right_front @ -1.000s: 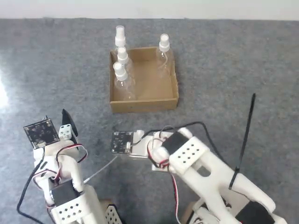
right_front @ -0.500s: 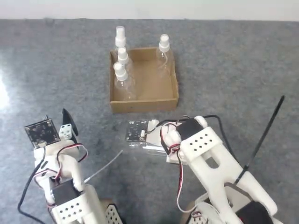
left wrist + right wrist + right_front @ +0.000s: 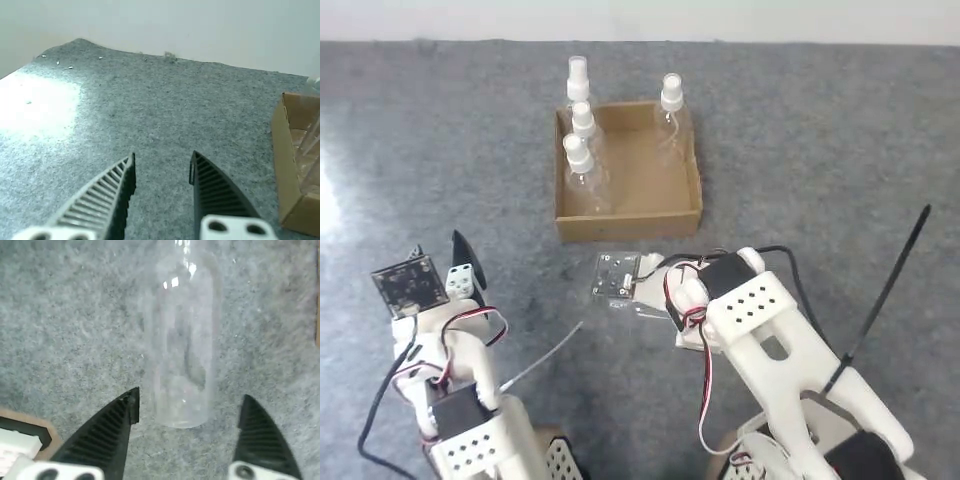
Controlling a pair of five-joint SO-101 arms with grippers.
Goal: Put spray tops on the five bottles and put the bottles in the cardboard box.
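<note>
A clear bottle (image 3: 182,330) without a spray top lies on the grey mat just ahead of my right gripper (image 3: 190,400), which is open and straddles the bottle's near end without touching it. In the high view this bottle (image 3: 642,308) lies under the right arm's wrist, just in front of the cardboard box (image 3: 630,222). Three bottles with white spray tops (image 3: 578,155) (image 3: 583,120) (image 3: 671,95) stand in the box. Another topped bottle (image 3: 578,72) stands at its far left corner, inside or behind I cannot tell. My left gripper (image 3: 162,160) is open and holds nothing, low over the mat at front left (image 3: 468,268).
A thin white tube (image 3: 545,355) lies on the mat between the two arms. A black rod (image 3: 885,290) sticks up from the right arm. The box's side wall (image 3: 287,155) sits well ahead and to the right of the left gripper. Grey mat stretches out on both sides of the box.
The right arm has swung to the right and closer to the box, most of it in the first half second. The left arm has kept still.
</note>
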